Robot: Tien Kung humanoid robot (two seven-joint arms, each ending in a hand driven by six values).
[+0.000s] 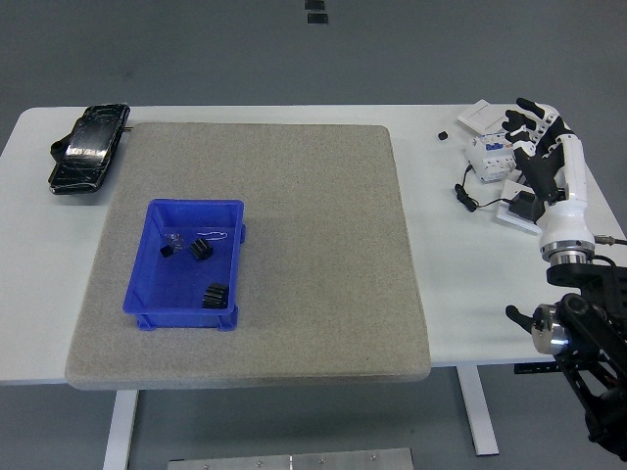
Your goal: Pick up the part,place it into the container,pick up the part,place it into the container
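Note:
A blue container (186,264) sits on the left of the grey mat (294,245). Inside it lie two black gear-like parts, one at the front (217,295) and one further back (202,249), plus a small black piece (167,252) and a clear bit. My right hand (539,147) is at the table's far right, fingers spread and holding nothing, over white electrical parts (490,152). It is far from the container. My left arm is out of view.
A black pouch (88,147) lies at the table's back left corner. White devices, a black cable (470,196) and a tiny black piece (443,135) lie at the back right, by my right hand.

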